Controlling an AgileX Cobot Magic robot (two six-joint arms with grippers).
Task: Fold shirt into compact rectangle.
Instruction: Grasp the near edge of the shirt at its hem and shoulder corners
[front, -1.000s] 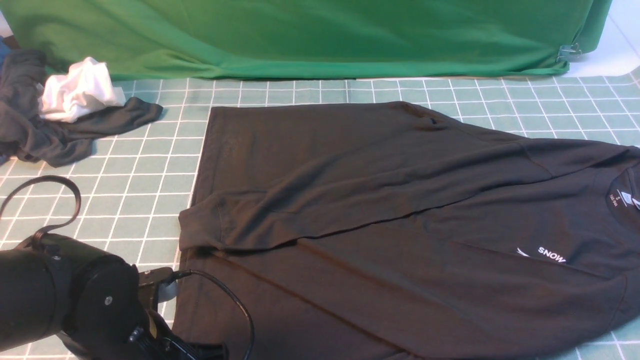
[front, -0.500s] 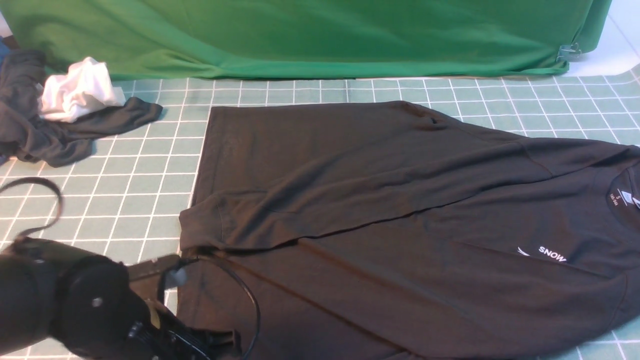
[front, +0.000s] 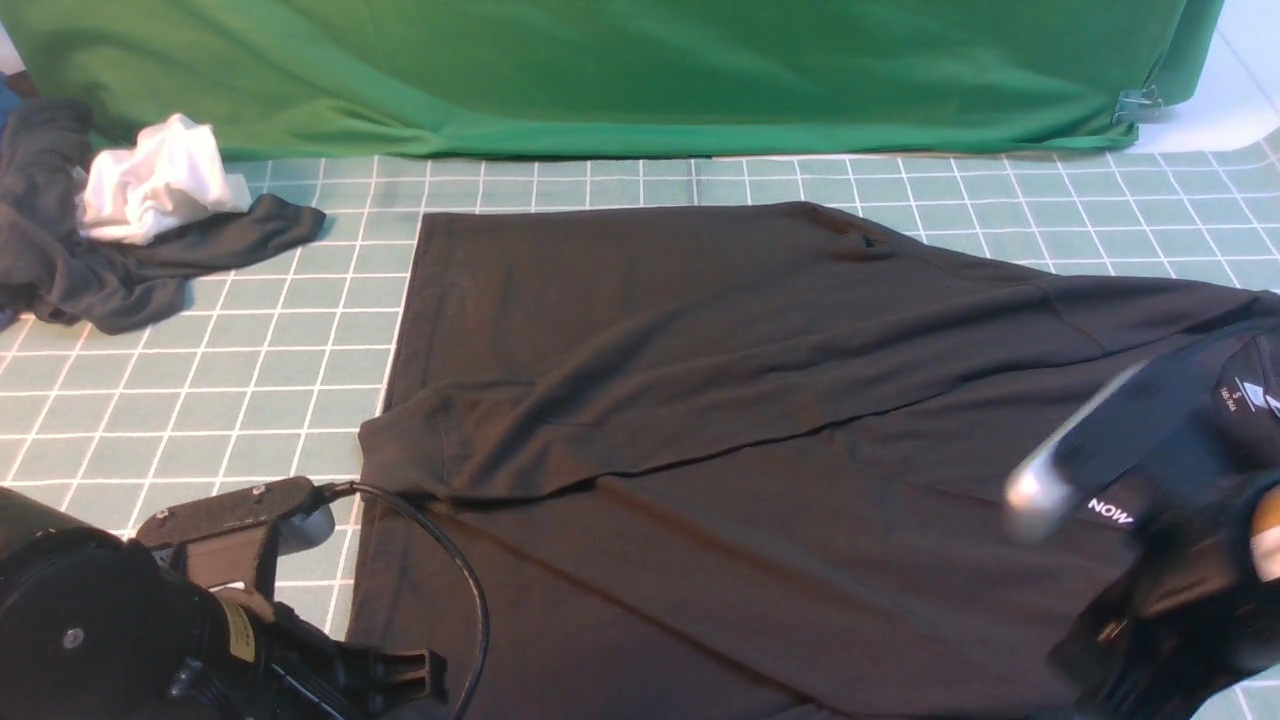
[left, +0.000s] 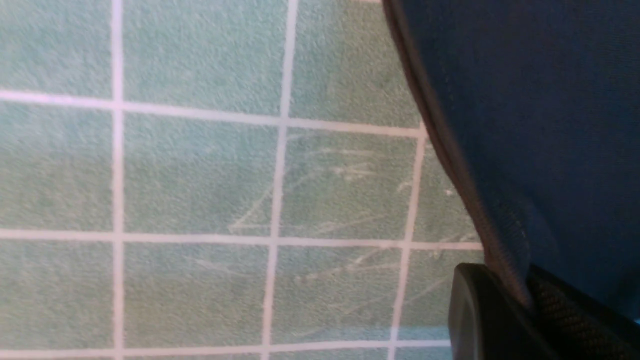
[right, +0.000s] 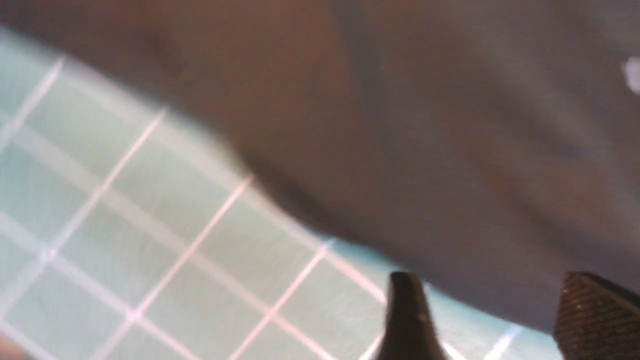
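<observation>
shirt (front: 700, 400) on mat (front: 250, 350), other garment (front: 90, 280) far left, backdrop (front: 600, 70) behind

L gripper (left: 524, 296) jaws clamped; R gripper (right: 492, 300) jaws apart.

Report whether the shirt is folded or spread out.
Mostly spread. The shirt lies flat at full length on the grid mat; only one sleeve is folded across its body. No compact rectangle yet.

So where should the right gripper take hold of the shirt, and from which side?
Likely the near edge of the shirt at its shoulder end, approached from the robot's side with jaws straddling it. The cloth lies flat on the mat, so only an edge offers a pinch; the left gripper clamps the hem, and the open right gripper faces that near edge.
</observation>
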